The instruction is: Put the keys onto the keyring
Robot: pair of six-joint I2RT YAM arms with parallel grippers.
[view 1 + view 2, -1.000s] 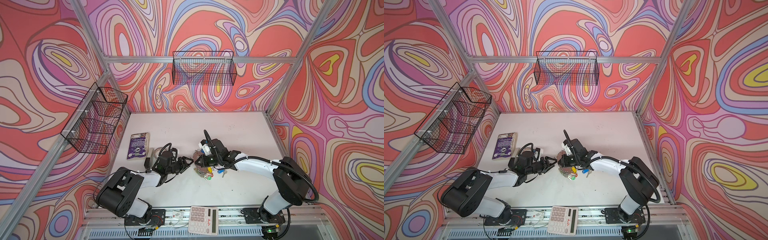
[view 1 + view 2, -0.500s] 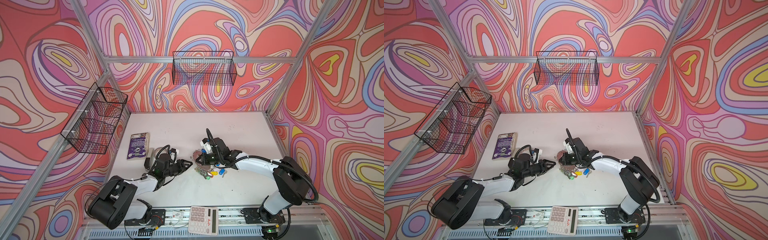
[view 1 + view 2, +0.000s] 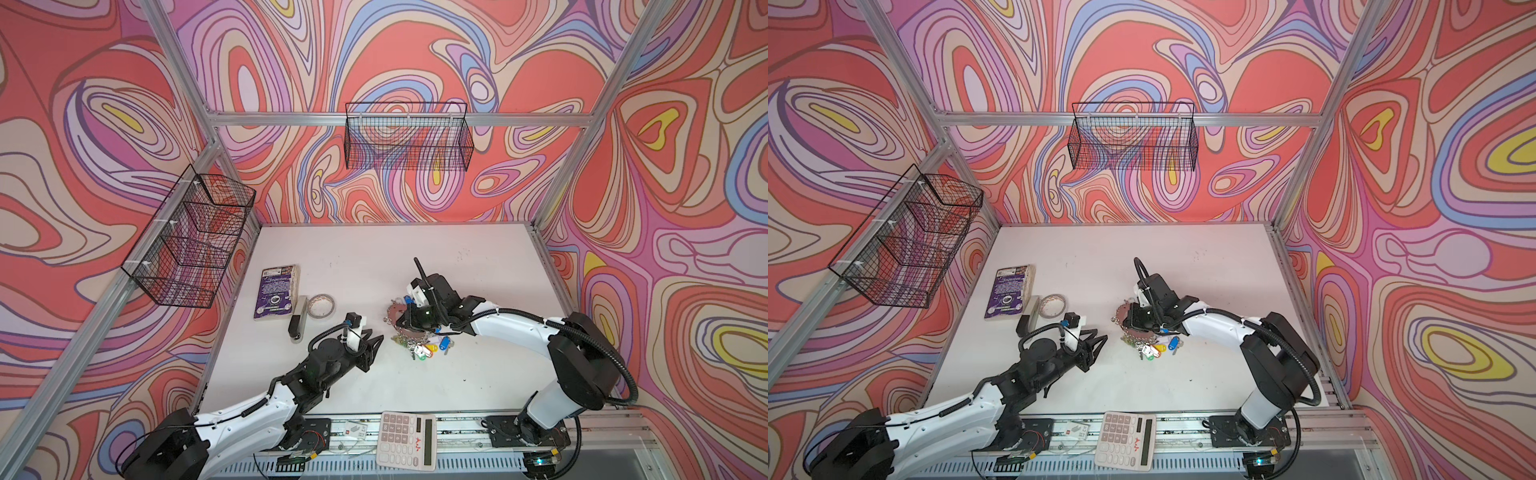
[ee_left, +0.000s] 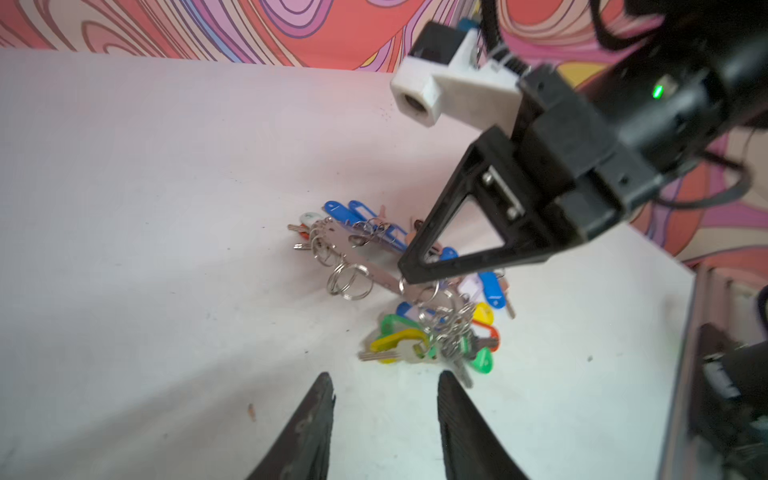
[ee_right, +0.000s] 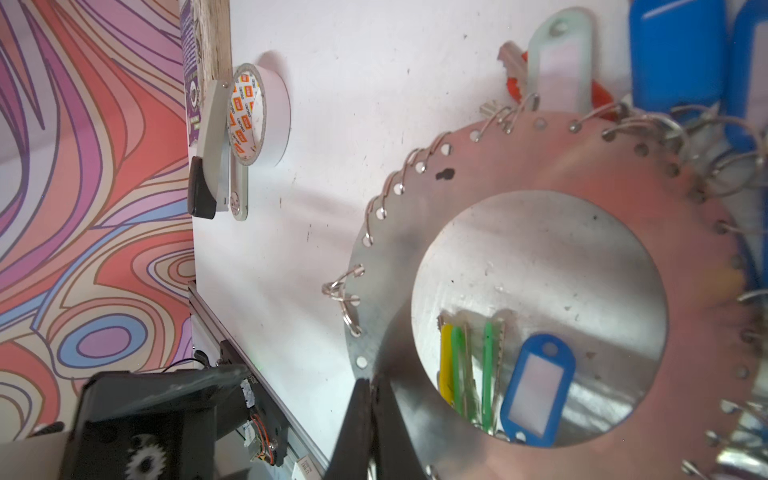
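Rising higher beside the keyring (image 5: 519,166), the left hand (image 4: 385,376) faces the keys (image 4: 399,345), parted and empty. The right hand (image 5: 374,386) stays clenched on the keyring's rim, so threading likely awaits a pickup.

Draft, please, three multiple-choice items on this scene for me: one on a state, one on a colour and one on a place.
1. The right pincer is: A shut on the rim of the keyring; B open; C out of view.
2. The tag seen face-on through the keyring's hole is: A black; B blue; C white.
3. The tape roll lies: A on the keyring; B in the right pincer; C beside the stapler.
Answers: A, the right wrist view shows it pinching the rim; B, its frame is plainly blue; C, both top views show them side by side.
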